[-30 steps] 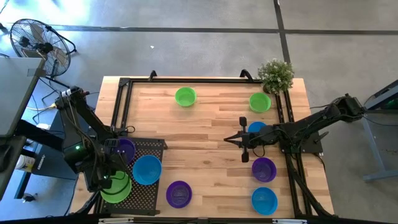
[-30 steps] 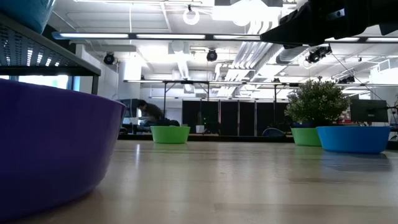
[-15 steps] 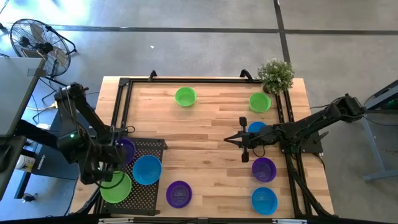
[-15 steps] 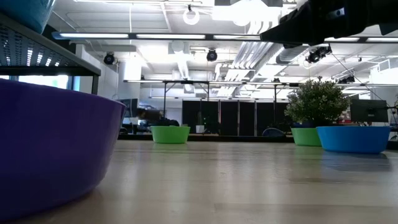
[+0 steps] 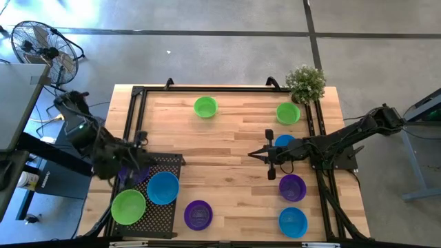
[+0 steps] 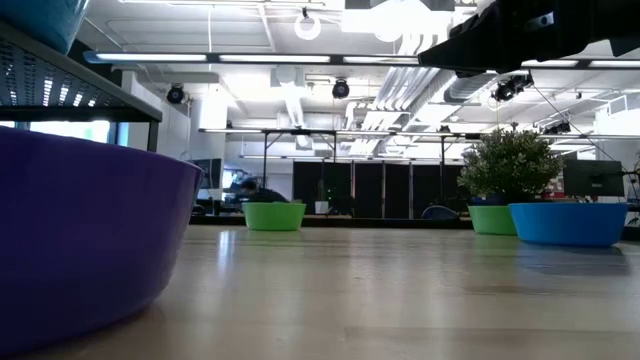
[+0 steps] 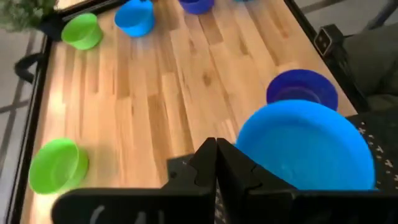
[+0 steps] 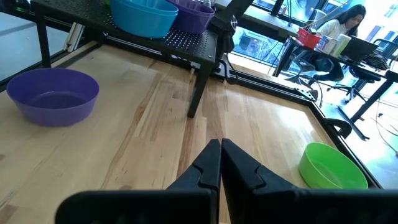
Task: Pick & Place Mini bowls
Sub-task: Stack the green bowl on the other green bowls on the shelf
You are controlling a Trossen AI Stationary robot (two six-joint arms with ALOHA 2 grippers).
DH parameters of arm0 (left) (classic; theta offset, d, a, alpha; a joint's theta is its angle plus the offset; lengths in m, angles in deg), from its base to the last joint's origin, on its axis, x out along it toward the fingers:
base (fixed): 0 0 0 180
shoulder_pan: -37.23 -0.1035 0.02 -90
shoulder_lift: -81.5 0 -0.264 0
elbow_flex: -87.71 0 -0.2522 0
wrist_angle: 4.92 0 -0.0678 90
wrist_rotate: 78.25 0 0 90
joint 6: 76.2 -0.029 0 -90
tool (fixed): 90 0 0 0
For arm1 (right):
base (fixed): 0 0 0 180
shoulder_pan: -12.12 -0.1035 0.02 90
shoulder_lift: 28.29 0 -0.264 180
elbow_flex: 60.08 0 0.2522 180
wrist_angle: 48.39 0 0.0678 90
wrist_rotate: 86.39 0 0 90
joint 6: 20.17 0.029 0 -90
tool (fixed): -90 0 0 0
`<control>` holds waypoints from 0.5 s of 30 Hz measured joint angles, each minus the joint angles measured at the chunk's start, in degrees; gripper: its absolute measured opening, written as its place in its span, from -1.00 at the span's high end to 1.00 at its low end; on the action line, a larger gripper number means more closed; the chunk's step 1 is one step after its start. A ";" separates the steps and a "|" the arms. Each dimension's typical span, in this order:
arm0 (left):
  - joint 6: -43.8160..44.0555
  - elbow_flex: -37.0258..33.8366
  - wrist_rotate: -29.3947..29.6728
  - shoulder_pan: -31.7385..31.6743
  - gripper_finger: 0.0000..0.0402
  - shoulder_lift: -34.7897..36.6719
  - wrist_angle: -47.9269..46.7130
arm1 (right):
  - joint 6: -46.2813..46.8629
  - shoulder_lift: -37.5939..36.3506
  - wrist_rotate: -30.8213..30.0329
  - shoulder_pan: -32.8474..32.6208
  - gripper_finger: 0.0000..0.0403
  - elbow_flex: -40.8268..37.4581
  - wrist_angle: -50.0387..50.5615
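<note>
On the black perforated metal rack [image 5: 172,160] at the near-left corner of the wooden counter [image 5: 234,145] stand three small round plastic bowls: a bright green one [image 5: 128,207], a blue one [image 5: 163,187] and a purple one [image 5: 138,167] that the left arm partly covers. The left claw [image 5: 141,141] is over the far edge of this rack, empty, its two fingers pressed together, as the left wrist view [image 7: 216,163] shows.

The other bowls lie on the bare counter. From the left claw, a purple bowl [image 5: 198,214] lies at about 5 o'clock, just beside the rack, and a green bowl [image 5: 205,107] lies at about 2 o'clock, near the far edge. I judge that these two are for the left arm, because they are on its half. The bowls are round, so no long axis decides the approach; only the rim must come between the fingers, and the claw must first be opened.

The right claw [image 5: 258,154] waits near the middle of the counter, also fully closed and empty. Around its arm are a blue bowl [image 5: 283,142], a green bowl [image 5: 288,113], a purple bowl [image 5: 292,187] and another blue bowl [image 5: 293,221]; the right arm is clearly nearer to these four.
</note>
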 joint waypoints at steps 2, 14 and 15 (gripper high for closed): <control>-5.77 -0.07 -2.44 -3.98 0.99 -0.29 3.12 | 0.00 0.00 0.00 0.00 1.00 0.00 0.01; -28.34 -24.66 -7.60 -26.50 1.00 3.87 44.28 | 1.99 0.00 -1.61 0.00 1.00 0.00 0.93; -28.93 -27.16 -9.43 -28.55 1.00 4.06 48.13 | 2.03 0.00 -2.46 0.02 1.00 0.00 1.01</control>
